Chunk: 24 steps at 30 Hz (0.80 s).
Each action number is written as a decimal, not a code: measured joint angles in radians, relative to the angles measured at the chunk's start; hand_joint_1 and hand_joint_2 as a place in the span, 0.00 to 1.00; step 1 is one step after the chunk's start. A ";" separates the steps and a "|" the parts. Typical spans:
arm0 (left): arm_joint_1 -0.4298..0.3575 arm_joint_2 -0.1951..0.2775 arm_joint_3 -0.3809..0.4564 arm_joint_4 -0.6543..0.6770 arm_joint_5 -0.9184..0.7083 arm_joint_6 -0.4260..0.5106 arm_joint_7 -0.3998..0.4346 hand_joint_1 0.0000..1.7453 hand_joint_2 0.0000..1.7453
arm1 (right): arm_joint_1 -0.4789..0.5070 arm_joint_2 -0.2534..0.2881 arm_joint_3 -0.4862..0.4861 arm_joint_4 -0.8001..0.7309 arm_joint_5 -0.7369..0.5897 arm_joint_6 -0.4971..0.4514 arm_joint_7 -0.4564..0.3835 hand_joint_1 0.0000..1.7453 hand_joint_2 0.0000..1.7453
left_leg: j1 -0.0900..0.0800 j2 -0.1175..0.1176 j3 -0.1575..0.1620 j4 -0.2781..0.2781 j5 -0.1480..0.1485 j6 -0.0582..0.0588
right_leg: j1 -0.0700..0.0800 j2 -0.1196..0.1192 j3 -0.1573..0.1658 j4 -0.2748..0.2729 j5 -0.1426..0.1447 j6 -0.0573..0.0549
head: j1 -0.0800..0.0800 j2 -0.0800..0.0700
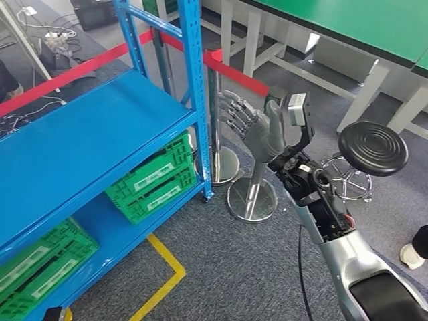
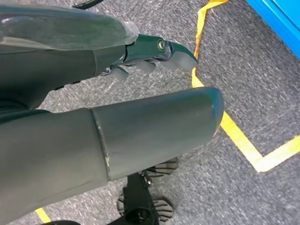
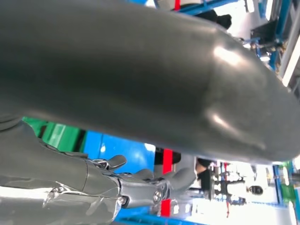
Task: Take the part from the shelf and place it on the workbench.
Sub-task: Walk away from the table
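Head view: right hand (image 1: pixel 252 124) raised beside the blue shelf's (image 1: pixel 75 147) front right post, fingers (image 1: pixel 233 110) spread apart, holding nothing. Shelf's upper board shows bare blue; no part to be made out on it. Green crates (image 1: pixel 151 180) sit on the lower board, one at the right end, another (image 1: pixel 35 267) toward the left end. Chrome barrier stands (image 1: pixel 251 197) w/ red tape just past the shelf's right end. Black round stool (image 1: pixel 372 147) to the right; green tabletop (image 1: pixel 363 23) at far back.
L wrist view: left hand (image 2: pixel 106 136) over grey carpet w/ yellow floor tape (image 2: pixel 244 145); fingers straight, nothing held.
R wrist view: right hand's thumb close up, fingers extended, apart, empty; blue shelf blurred behind.
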 joint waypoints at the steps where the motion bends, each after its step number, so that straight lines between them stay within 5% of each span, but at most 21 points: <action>1: 0.001 0.000 0.000 0.000 0.000 0.000 0.000 0.00 0.00 | -0.001 0.000 0.001 0.000 0.003 0.000 0.000 0.00 0.00 | -0.001 -0.008 -0.001 -0.001 0.000 0.007 | 0.000 -0.005 0.003 -0.001 -0.001 0.006 | 0.002 0.000; 4: 0.000 0.000 0.000 0.000 0.000 0.000 0.001 0.00 0.00 | -0.002 0.000 0.000 0.000 0.006 0.001 -0.003 0.00 0.00 | 0.005 -0.028 0.006 -0.008 0.003 0.026 | -0.005 0.026 -0.021 0.057 -0.043 0.019 | 0.007 0.000; 7: -0.001 -0.002 0.000 0.000 0.000 0.000 0.001 0.00 0.00 | 0.003 0.000 -0.001 0.003 0.008 0.002 -0.005 0.00 0.00 | 0.005 -0.051 0.010 -0.009 0.001 0.037 | -0.003 0.067 -0.124 0.268 -0.134 0.021 | 0.022 0.000; 9: 0.000 -0.004 -0.001 0.000 -0.001 0.000 0.002 0.00 0.00 | 0.009 0.000 -0.001 0.006 0.010 0.004 -0.006 0.00 0.00 | 0.002 -0.071 0.013 -0.008 0.000 0.038 | -0.001 0.072 -0.156 0.315 -0.126 0.018 | 0.029 0.000; 13: -0.001 -0.005 -0.001 0.000 -0.001 0.000 0.003 0.00 0.00 | 0.008 0.000 -0.004 0.008 0.012 0.005 -0.006 0.00 0.00 | -0.001 -0.112 0.020 -0.002 -0.007 0.030 | -0.002 0.114 -0.054 0.068 0.009 0.003 | 0.039 0.000; 15: -0.001 -0.006 -0.001 0.000 -0.002 0.000 0.003 0.00 0.00 | 0.010 0.000 -0.006 0.009 0.012 0.005 -0.006 0.00 0.00 | 0.000 -0.128 0.013 0.000 -0.006 0.020 | -0.001 0.130 -0.028 0.018 0.015 -0.003 | 0.039 0.000; 17: 0.003 -0.004 -0.002 0.000 -0.003 0.000 0.003 0.00 0.00 | 0.010 0.000 -0.007 0.008 0.012 0.005 -0.006 0.00 0.00 | 0.002 -0.138 0.008 0.000 -0.003 0.008 | -0.003 0.115 -0.020 0.010 0.017 -0.010 | 0.038 0.000; 19: 0.004 -0.002 -0.002 0.000 -0.003 0.000 0.003 0.00 0.00 | 0.009 0.000 -0.008 0.008 0.012 0.005 -0.007 0.00 0.00 | -0.001 -0.102 -0.012 0.039 -0.028 -0.002 | -0.008 0.095 -0.014 0.000 0.022 -0.021 | 0.029 0.000; 21: 0.001 0.000 -0.002 0.000 -0.003 0.000 0.003 0.00 0.00 | 0.009 0.000 -0.010 0.008 0.012 0.004 -0.007 0.00 0.00 | 0.001 -0.052 -0.076 0.168 -0.091 -0.014 | -0.009 0.074 -0.012 -0.003 0.023 -0.028 | 0.015 0.000; 23: 0.001 -0.002 -0.003 0.000 -0.003 0.000 0.003 0.00 0.00 | 0.012 0.000 -0.011 0.008 0.012 0.004 -0.007 0.00 0.00 | 0.007 -0.038 -0.144 0.296 -0.134 -0.022 | -0.008 0.054 -0.013 -0.003 0.021 -0.029 | 0.006 0.000; 24: 0.001 -0.003 -0.004 0.000 -0.003 0.000 0.003 0.00 0.00 | 0.013 0.000 -0.010 0.008 0.012 0.005 -0.006 0.00 0.00 | 0.010 -0.037 -0.154 0.311 -0.129 -0.025 | -0.009 0.045 -0.012 -0.003 0.020 -0.029 | 0.003 0.000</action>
